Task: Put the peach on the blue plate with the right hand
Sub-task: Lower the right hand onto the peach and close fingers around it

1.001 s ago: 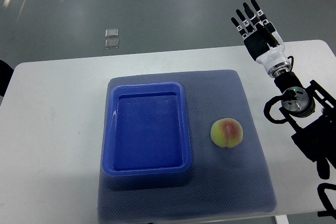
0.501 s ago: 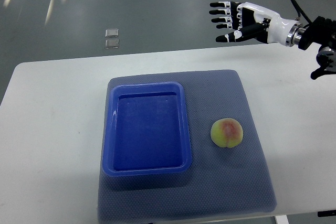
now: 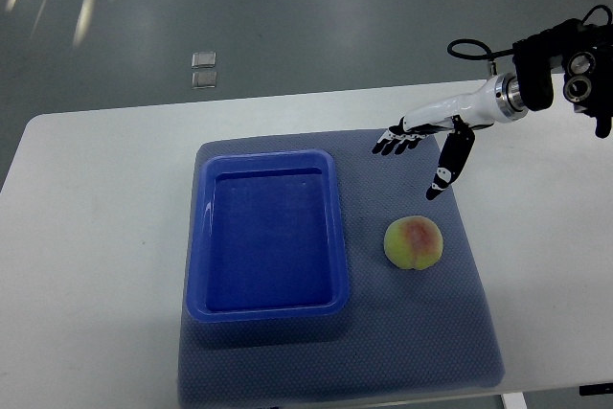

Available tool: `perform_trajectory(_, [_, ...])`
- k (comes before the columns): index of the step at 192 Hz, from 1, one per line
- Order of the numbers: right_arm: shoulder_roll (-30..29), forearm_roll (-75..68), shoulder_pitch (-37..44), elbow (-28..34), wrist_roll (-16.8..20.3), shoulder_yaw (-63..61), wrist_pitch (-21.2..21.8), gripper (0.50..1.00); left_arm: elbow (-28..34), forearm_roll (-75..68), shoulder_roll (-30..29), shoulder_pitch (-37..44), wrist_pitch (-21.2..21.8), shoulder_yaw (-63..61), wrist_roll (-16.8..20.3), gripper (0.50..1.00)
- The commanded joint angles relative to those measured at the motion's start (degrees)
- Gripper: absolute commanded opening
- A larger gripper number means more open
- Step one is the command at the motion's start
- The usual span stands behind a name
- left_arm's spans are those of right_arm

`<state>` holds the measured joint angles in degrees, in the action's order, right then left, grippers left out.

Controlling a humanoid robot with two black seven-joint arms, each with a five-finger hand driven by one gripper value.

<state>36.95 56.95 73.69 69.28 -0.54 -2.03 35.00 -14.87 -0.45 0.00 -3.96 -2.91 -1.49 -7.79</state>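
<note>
The right hand (image 3: 428, 142) is seen stretched out over the far right part of the mat, fingers (image 3: 393, 144) splayed wide toward the left and the thumb (image 3: 448, 166) pointed down toward the near side, nothing held in it. Its white forearm is run back to the black wrist hardware at the right edge of the picture.

Just nearer than the thumb tip, the peach (image 3: 414, 241) is left sitting on the grey-blue mat (image 3: 421, 332), clear of the hand, so no contact there. It's yellow-green with a red blush on top.

To the left of the peach, the blue plate (image 3: 266, 237) (really more of a deep rectangular tray) is laid on the same mat, with a gap kept between it and the fruit.

All of it is set on a white table (image 3: 96, 265). Beyond the far edge, two small clear squares (image 3: 203, 70) can be made out on the grey floor.
</note>
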Motion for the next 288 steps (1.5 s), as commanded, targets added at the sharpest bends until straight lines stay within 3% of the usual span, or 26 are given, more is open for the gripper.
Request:
perform_trajectory(1, [0.6, 0.0, -0.7, 0.6, 0.0, 0.0, 0.0, 0.932, -0.1, -0.1, 0.0, 0.0, -0.1, 0.0, 0.0, 1.0])
perform_trajectory(43, [1.9, 0.1, -4.7, 2.7, -0.1, -0.6, 0.0, 0.932, -0.2, -0.2, 0.0, -0.1, -0.1, 0.0, 0.0, 1.0])
perform_trajectory(128, [2.2, 0.3, -12.1, 4.1, -0.5, -0.7, -7.6, 0.93, 0.1, -0.1, 0.0, -0.1, -0.1, 0.0, 0.0, 1.0])
perform_trajectory(181, [3.0, 0.7, -17.2, 6.1, -0.7, -4.1, -8.2, 0.926, 0.2, -0.1, 0.0, 0.0, 0.0, 0.0, 0.0, 1.0])
perform_trajectory(218, [3.0, 1.0, -19.7, 6.6, -0.8, -6.3, -9.8, 0.893, 0.2, -0.1, 0.0, 0.0, 0.1, 0.0, 0.0, 1.0])
perform_trajectory(219, [2.9, 1.2, -20.3, 6.7, -0.8, -6.5, -10.5, 0.846, 0.2, -0.1, 0.0, -0.1, 0.1, 0.0, 0.0, 1.0])
perform_trajectory(241, [2.6, 3.3, -21.4, 6.7, -0.8, -6.5, -11.4, 0.678, 0.2, -0.1, 0.0, 0.0, 0.1, 0.0, 0.0, 1.0])
perform_trajectory(250, [2.3, 4.4, -22.0, 6.6, -0.7, -6.5, -12.3, 0.554, 0.2, -0.1, 0.0, 0.0, 0.1, 0.0, 0.0, 1.0])
perform_trajectory(252, [2.3, 4.4, -22.0, 6.6, -0.7, -6.5, -12.3, 0.554, 0.2, -0.1, 0.0, 0.0, 0.1, 0.0, 0.0, 1.0])
perform_trajectory(254, [2.3, 4.8, -22.2, 6.6, -0.7, -6.5, -12.7, 0.511, 0.2, -0.1, 0.0, 0.0, 0.1, 0.0, 0.0, 1.0])
perform_trajectory(288, [3.7, 4.1, -20.6, 6.7, -0.7, -9.0, -11.4, 0.5, 0.2, -0.1, 0.0, 0.0, 0.1, 0.0, 0.0, 1.0])
